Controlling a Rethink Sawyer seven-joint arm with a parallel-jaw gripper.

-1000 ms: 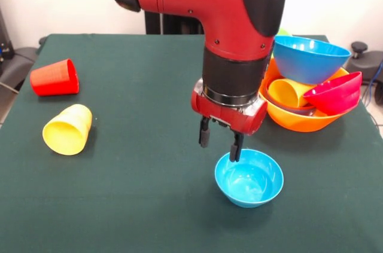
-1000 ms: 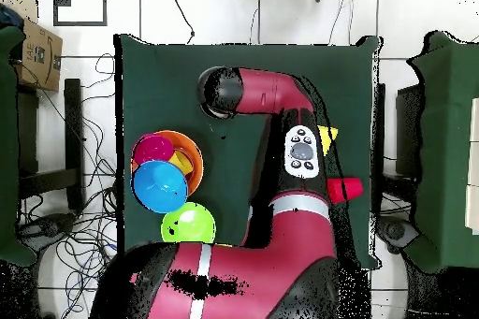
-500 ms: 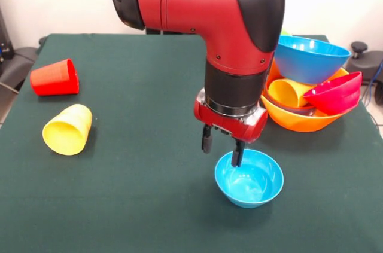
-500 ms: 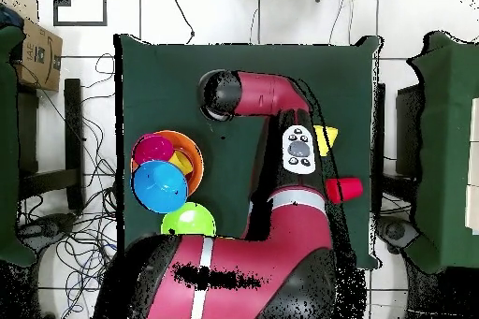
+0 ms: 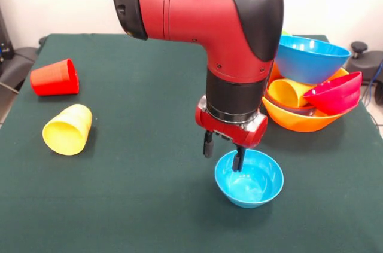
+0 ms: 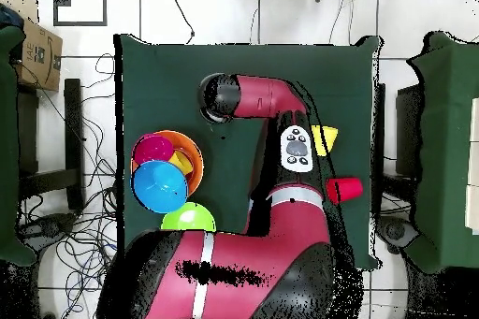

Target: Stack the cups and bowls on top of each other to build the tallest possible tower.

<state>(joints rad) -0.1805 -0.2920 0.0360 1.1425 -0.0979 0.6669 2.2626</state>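
I see the jaws spread apart, straddling the rim of the small light-blue bowl [image 5: 249,177]: one finger of the gripper [image 5: 223,151] hangs outside the near-left rim, the other dips just inside the bowl. Whether either finger touches the rim I cannot tell.

The table [image 5: 137,97] wears a dark green cloth, and a pale wall stands behind it. From overhead I make out a tiled floor strewn with cables, a cardboard box [image 6: 36,51] at the upper left, and more green-covered furniture at the right edge.

The light-blue bowl sits upright on the cloth, glossy and empty, well apart from the pile. The tower [image 5: 311,85] stands near the table's right edge in the front view: a large orange bowl [image 5: 296,120] holding a yellow cup [image 5: 287,93] on its side, a crimson bowl [image 5: 338,93] tilted against its rim, and a medium blue bowl [image 5: 310,57] perched on top, leaning. Overhead, a lime green bowl [image 6: 187,216] shows just beside the pile, partly under the arm.

A red cup [image 5: 55,78] and another yellow cup [image 5: 67,129] lie on their sides at the far left, near each other but apart.
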